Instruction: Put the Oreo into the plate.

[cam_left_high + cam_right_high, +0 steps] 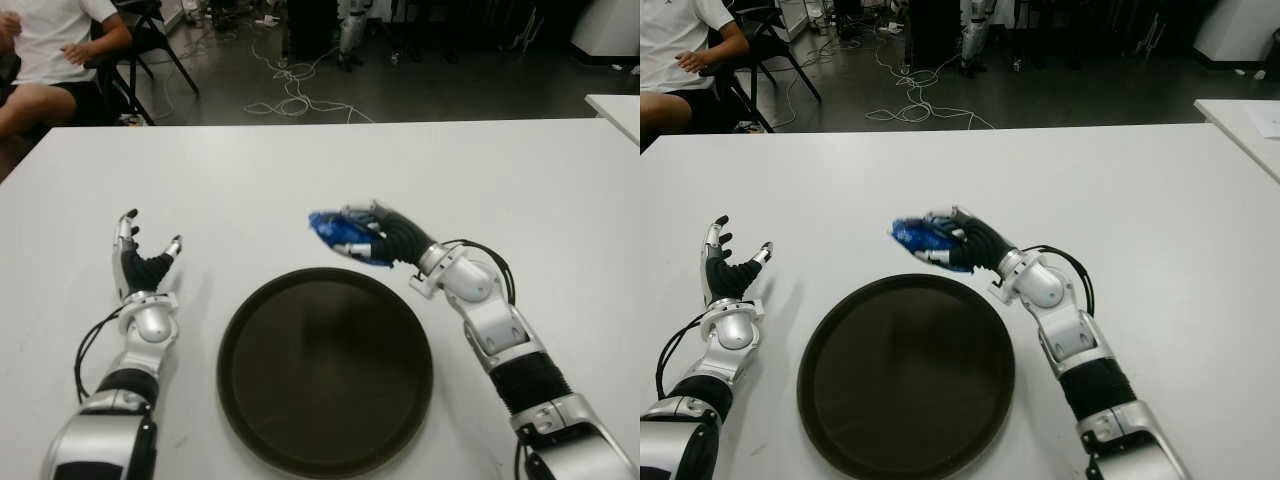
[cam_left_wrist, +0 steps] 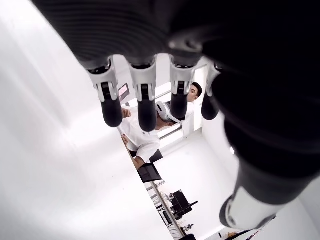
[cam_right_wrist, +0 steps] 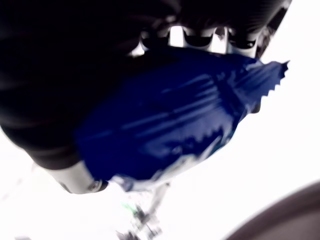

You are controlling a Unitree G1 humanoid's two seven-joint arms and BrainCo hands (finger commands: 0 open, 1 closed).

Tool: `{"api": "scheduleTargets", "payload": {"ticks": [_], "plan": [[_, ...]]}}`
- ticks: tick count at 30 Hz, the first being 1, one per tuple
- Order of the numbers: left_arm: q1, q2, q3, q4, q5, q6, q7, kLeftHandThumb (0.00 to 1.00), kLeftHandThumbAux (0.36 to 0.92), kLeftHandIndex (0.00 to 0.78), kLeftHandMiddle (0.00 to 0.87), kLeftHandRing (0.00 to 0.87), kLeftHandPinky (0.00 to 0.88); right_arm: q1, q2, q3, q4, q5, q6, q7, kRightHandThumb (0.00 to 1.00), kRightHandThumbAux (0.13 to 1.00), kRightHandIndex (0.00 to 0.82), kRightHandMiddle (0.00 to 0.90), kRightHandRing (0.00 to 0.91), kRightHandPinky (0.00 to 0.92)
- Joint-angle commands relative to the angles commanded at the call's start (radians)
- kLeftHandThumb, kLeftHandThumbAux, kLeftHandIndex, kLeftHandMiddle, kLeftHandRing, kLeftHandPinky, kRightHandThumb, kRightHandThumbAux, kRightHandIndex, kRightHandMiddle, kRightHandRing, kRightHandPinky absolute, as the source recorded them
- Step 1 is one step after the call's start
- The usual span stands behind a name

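Left hand (image 1: 140,262) is just hanging out on the left side of the white tabletop (image 1: 300,180), fingers spread and nothing in it. Dark round plate (image 1: 325,368) sits in the middle. Right hand (image 1: 385,235) is wrapped around the blue Oreo pack (image 1: 338,233), just past the plate's far rim.

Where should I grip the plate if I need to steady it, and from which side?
Take the plate by its raised rim on the robot's left. The open left hand shows beside that edge with bare table between, while the right hand is shut on the Oreo pack beyond the far rim. The shallow round lip probably suits a pinch from outside.
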Motion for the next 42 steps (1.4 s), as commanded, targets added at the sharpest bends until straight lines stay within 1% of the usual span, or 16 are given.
{"api": "scheduleTargets", "payload": {"ticks": [6, 8, 10, 13, 18, 20, 25, 31, 37, 42], "plan": [[0.0, 0.0, 0.001, -0.001, -0.002, 0.002, -0.002, 0.269, 0.769, 0.111, 0.105, 0.129, 0.185, -0.009, -0.024, 0.025, -0.009, -0.025, 0.012, 0.028, 0.682, 0.727, 0.439, 0.828, 0.845, 0.85], [0.0, -0.001, 0.002, -0.001, -0.003, 0.003, -0.002, 0.267, 0.769, 0.113, 0.105, 0.126, 0.182, -0.021, -0.041, 0.045, -0.011, -0.04, 0.012, 0.055, 0.684, 0.727, 0.439, 0.828, 0.845, 0.852], [-0.001, -0.002, 0.002, 0.0, -0.003, 0.003, 0.002, 0.265, 0.769, 0.113, 0.102, 0.123, 0.181, -0.036, -0.067, 0.068, -0.026, -0.064, 0.009, 0.095, 0.686, 0.726, 0.439, 0.831, 0.848, 0.853], [-0.001, -0.004, 0.003, -0.001, -0.003, 0.003, 0.005, 0.271, 0.768, 0.113, 0.1, 0.121, 0.183, -0.042, -0.083, 0.083, -0.041, -0.08, 0.006, 0.119, 0.689, 0.726, 0.439, 0.834, 0.851, 0.855], [0.0, -0.004, 0.003, -0.002, -0.003, 0.002, 0.007, 0.281, 0.768, 0.112, 0.102, 0.125, 0.186, -0.041, -0.093, 0.092, -0.059, -0.097, 0.008, 0.124, 0.693, 0.725, 0.439, 0.841, 0.858, 0.867], [0.0, -0.004, 0.002, -0.003, -0.002, 0.003, 0.006, 0.281, 0.77, 0.108, 0.102, 0.124, 0.179, -0.039, -0.096, 0.096, -0.069, -0.103, 0.011, 0.125, 0.693, 0.725, 0.439, 0.836, 0.851, 0.852], [0.001, -0.003, 0.001, -0.004, -0.001, 0.004, 0.002, 0.276, 0.778, 0.108, 0.107, 0.133, 0.194, -0.041, -0.107, 0.108, -0.091, -0.116, 0.036, 0.152, 0.694, 0.725, 0.439, 0.837, 0.847, 0.849], [0.002, 0.0, 0.003, -0.002, -0.004, 0.0, -0.003, 0.293, 0.777, 0.112, 0.097, 0.126, 0.201, -0.041, -0.112, 0.118, -0.111, -0.128, 0.059, 0.171, 0.692, 0.726, 0.438, 0.838, 0.848, 0.85], [0.003, 0.001, 0.002, -0.001, -0.002, -0.001, -0.001, 0.291, 0.765, 0.113, 0.088, 0.109, 0.162, -0.039, -0.117, 0.122, -0.126, -0.129, 0.063, 0.177, 0.693, 0.726, 0.438, 0.841, 0.85, 0.846], [0.003, 0.003, 0.0, -0.001, 0.002, 0.0, 0.005, 0.282, 0.765, 0.11, 0.091, 0.108, 0.157, -0.033, -0.115, 0.123, -0.137, -0.122, 0.076, 0.184, 0.694, 0.725, 0.438, 0.831, 0.838, 0.832]]}}
